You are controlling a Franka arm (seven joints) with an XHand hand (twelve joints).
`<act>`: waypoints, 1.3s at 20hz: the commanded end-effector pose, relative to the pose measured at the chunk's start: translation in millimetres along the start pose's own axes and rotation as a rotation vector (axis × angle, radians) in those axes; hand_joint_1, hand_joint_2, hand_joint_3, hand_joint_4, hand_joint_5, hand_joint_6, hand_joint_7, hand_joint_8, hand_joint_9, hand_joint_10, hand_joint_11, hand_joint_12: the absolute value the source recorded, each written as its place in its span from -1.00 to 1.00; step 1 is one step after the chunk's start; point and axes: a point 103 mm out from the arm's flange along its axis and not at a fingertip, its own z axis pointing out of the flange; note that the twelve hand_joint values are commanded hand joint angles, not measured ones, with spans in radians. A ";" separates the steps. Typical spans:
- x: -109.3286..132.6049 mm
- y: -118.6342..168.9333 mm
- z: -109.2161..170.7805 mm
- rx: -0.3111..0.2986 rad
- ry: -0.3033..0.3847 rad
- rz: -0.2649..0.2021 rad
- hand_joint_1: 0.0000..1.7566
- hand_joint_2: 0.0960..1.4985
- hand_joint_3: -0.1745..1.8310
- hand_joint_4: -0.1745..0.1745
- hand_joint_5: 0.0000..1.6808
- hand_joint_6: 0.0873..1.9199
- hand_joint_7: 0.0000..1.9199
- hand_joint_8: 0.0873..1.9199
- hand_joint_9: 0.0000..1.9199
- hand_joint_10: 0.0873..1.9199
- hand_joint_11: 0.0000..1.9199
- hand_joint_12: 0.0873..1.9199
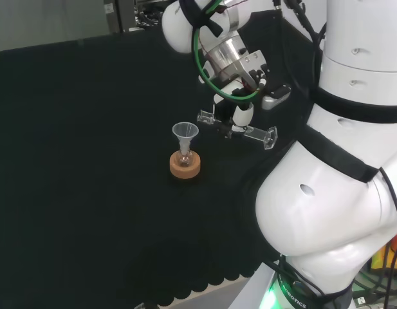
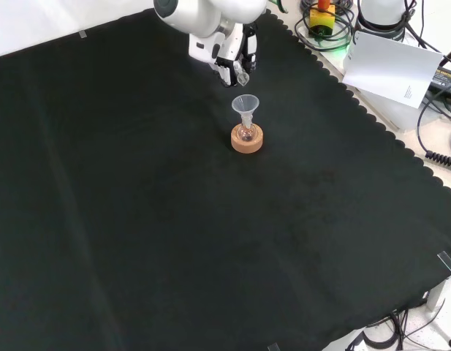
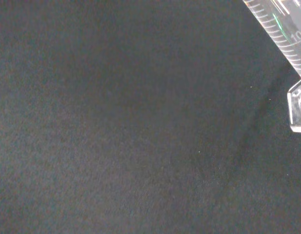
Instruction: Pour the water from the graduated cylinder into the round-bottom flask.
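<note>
In the head view a clear funnel [image 1: 184,133] stands upright in the neck of the small round-bottom flask [image 1: 184,158], and the flask sits in a cork ring [image 1: 185,165] on the black cloth of the surface [image 1: 76,161]. Just to the right of the funnel and a little above its rim, the graduated cylinder [image 1: 238,128] lies almost level in the air, its open mouth toward the funnel on the left and its flat foot out to the right. The hand [image 1: 240,116] comes down on it from above with fingers curled round the middle of the tube. Whether any water is in the cylinder or flask is hard to make out. In the front view the hand [image 2: 236,58] hangs on the far side of the funnel [image 2: 245,104], apart from it
</note>
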 end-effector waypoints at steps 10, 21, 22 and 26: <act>16.3 6.4 -15.8 0.124 -0.073 0.032 0.43 0.48 -0.83 -1.00 0.11 0.07 0.01 0.06 0.37 -0.82 0.18 -0.20; 22.5 6.2 -22.4 0.200 -0.104 0.072 0.43 0.48 -0.83 -1.00 0.11 0.07 0.01 0.05 0.38 -0.83 0.18 -0.20; 23.1 5.8 -23.1 0.208 -0.105 0.075 0.43 0.48 -0.83 -1.00 0.11 0.07 0.01 0.05 0.38 -0.83 0.18 -0.20; 25.0 3.0 -26.2 0.220 -0.111 0.086 0.43 0.48 -0.83 -1.00 0.11 0.07 0.01 0.06 0.38 -0.83 0.18 -0.20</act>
